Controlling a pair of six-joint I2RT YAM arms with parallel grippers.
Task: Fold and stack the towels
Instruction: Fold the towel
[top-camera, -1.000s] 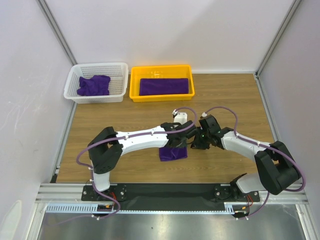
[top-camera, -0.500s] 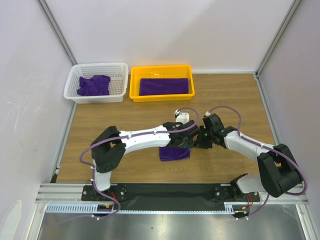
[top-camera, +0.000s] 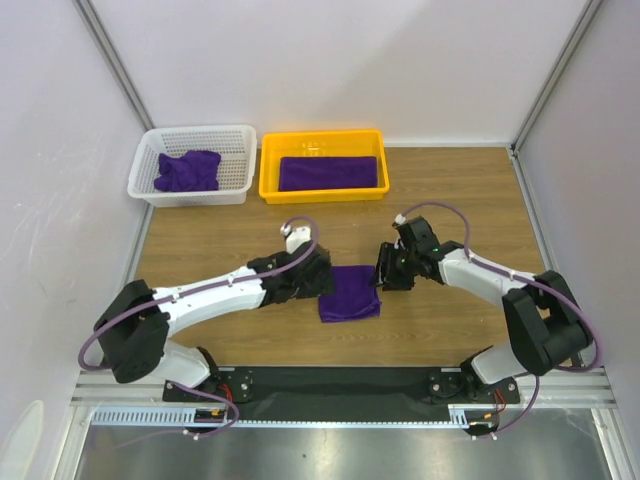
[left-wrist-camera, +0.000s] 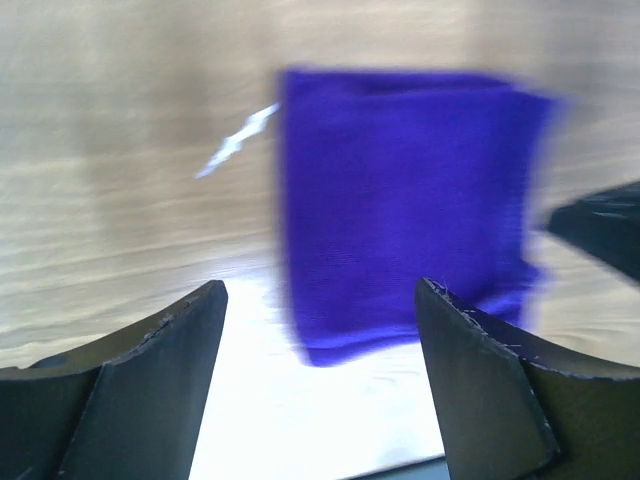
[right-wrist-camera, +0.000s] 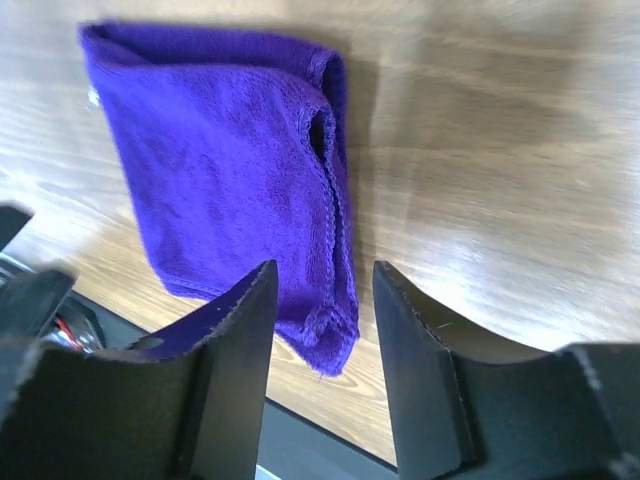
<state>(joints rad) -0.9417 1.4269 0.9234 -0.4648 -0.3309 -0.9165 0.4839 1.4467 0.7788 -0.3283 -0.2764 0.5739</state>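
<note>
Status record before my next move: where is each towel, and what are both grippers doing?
table towel: folded, flat on the table, between both grippers
left gripper: jaws open, empty, by its left edge
right gripper: jaws open, empty, by its right edge
tray towel: folded, lying in the yellow tray
basket towel: crumpled, in the white basket

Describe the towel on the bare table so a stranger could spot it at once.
On the near half of the wooden table, the left gripper and right gripper face each other. The folded purple towel lies flat on the bare wood between them. The tray towel lies in the yellow tray and the basket towel in the white basket; this one is in no container.
</note>
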